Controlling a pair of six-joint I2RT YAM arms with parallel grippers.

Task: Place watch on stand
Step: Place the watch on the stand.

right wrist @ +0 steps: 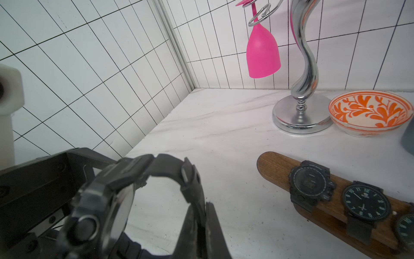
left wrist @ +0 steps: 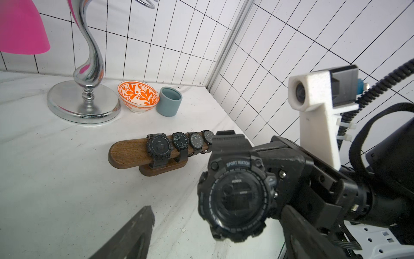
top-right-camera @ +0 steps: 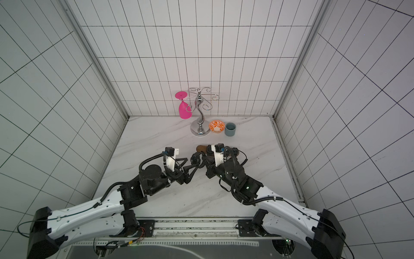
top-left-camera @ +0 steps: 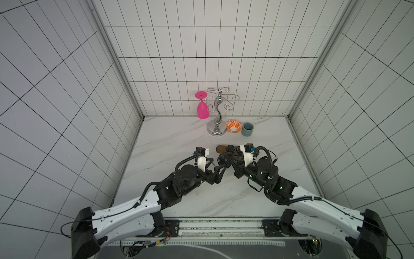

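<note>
Black watch (left wrist: 237,201) — aloft, wooden stand (left wrist: 130,152) nearby

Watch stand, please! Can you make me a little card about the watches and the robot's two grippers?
stand: brown wooden bar, one end bare
watches on stand: four, all black
sport watch: black, not on the stand yet
right gripper: shut on the sport watch's strap
left gripper: open, close to the sport watch
</note>
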